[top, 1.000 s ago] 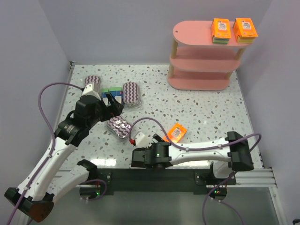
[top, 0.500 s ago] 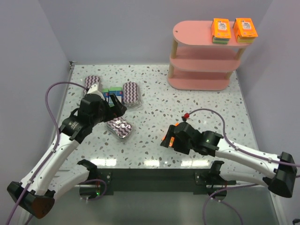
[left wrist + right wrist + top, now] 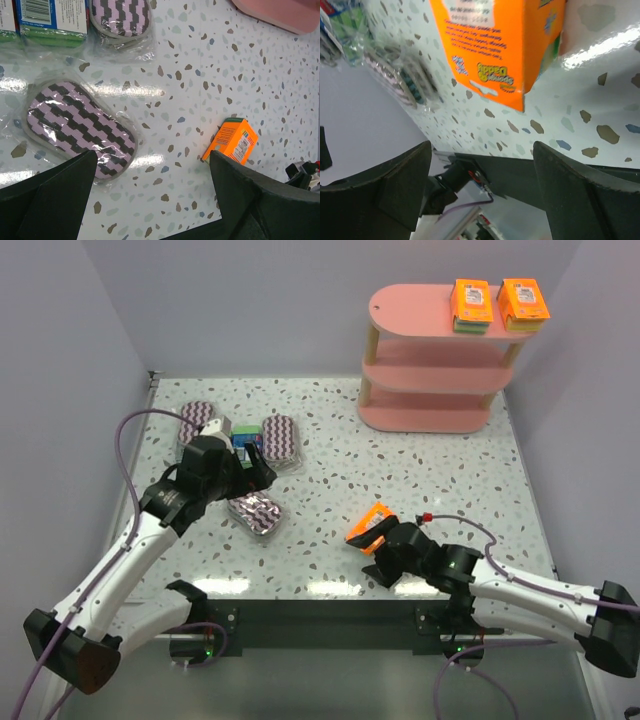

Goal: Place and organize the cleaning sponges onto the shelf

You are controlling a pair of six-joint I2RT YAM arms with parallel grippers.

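Two orange cleaning sponges [image 3: 471, 302] [image 3: 524, 302] sit on the top tier of the pink shelf [image 3: 430, 360]. A third orange pack [image 3: 370, 525] [image 3: 495, 45] lies tilted on the table, just beyond the fingertips of my open right gripper [image 3: 378, 548] [image 3: 481, 150], which holds nothing. My left gripper [image 3: 256, 462] [image 3: 152, 157] hovers open and empty above the left cluster. That cluster has blue-green boxes [image 3: 240, 437] [image 3: 50, 20] and three purple zigzag sponges [image 3: 195, 415] [image 3: 281, 437] [image 3: 254, 512]. The nearest purple one [image 3: 80, 131] lies by my left finger.
The middle and bottom tiers of the shelf stand at the far right, and its base [image 3: 285, 12] shows in the left wrist view. Grey walls close the table on the left, right and back. Purple cables loop from both arms.
My right arm has swung from the left out to the right and its gripper now sits on the near side of the orange pack, which has shifted slightly. My left gripper edged to the right.
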